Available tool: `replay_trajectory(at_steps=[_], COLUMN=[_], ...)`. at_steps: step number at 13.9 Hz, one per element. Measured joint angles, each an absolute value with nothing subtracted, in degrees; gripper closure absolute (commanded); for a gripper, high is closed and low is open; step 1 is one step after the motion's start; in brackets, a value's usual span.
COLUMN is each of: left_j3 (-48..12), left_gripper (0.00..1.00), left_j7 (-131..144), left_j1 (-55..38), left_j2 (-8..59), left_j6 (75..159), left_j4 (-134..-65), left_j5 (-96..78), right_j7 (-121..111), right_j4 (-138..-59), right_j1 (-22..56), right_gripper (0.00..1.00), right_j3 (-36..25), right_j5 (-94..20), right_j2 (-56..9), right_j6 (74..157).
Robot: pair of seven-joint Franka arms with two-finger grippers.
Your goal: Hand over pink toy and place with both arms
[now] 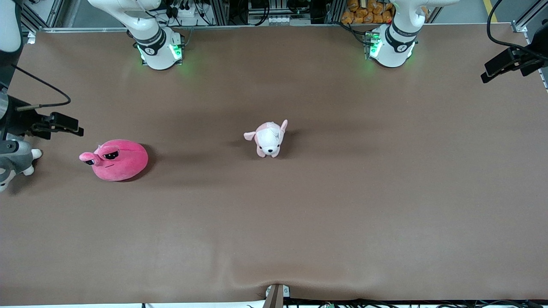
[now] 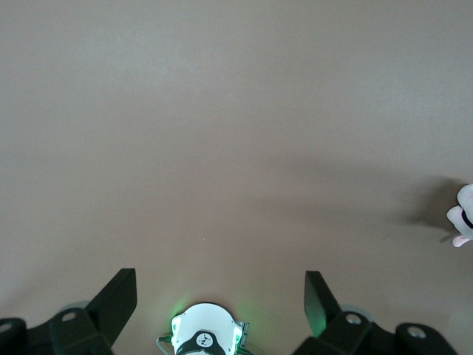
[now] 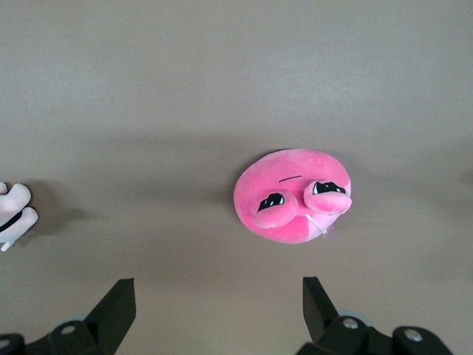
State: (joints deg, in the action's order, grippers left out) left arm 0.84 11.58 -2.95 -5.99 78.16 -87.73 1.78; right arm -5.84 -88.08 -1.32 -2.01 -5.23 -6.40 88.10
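The pink toy (image 1: 116,160), a hot-pink rounded plush with droopy black eyes, lies on the brown table toward the right arm's end. It also shows in the right wrist view (image 3: 293,195), below the camera and apart from the fingers. My right gripper (image 1: 70,125) hangs in the air over the table's edge at that end, beside the toy; it is open and empty (image 3: 218,297). My left gripper (image 1: 492,70) is up over the left arm's end of the table, open and empty (image 2: 222,296), with bare table under it.
A small pale pink-and-white puppy plush (image 1: 269,137) stands mid-table; a bit of it shows at the edge of each wrist view (image 2: 463,216) (image 3: 13,214). A grey-and-white plush (image 1: 15,161) sits at the table's edge beside the pink toy. The left arm's base (image 2: 205,336) shows between its fingers.
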Motion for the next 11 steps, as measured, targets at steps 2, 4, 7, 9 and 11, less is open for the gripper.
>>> replay_trajectory(at_steps=[2,4,7,9,11], left_j3=[0.84,0.77,-0.24,-0.78,-0.93], left_gripper=[0.00,0.00,0.00,0.00,0.00], left_j7=[11.58,11.58,11.57,11.57,11.57], left_j1=[-2.92,-3.02,-3.10,-3.11,-3.11], left_j2=[-5.99,-5.99,-5.99,-5.99,-5.99], left_j6=[78.05,77.48,77.25,77.23,77.22], left_j4=[-87.73,-87.73,-87.74,-87.73,-87.74], left_j5=[1.78,1.78,1.78,1.78,1.78], right_j7=[-3.59,-2.32,1.03,1.63,1.46], right_j4=[-89.37,-90.32,-90.69,-90.69,-90.70], right_j1=[-0.83,-0.13,0.14,0.28,0.41], right_gripper=[0.00,0.00,0.00,0.00,0.00], right_j3=[-2.01,-2.00,-2.00,-1.98,-1.96], right_j5=[-5.23,-5.23,-5.23,-5.23,-5.23], right_j2=[-4.38,-2.34,-0.21,0.63,1.43], right_j6=[87.80,87.57,85.44,84.68,84.50])
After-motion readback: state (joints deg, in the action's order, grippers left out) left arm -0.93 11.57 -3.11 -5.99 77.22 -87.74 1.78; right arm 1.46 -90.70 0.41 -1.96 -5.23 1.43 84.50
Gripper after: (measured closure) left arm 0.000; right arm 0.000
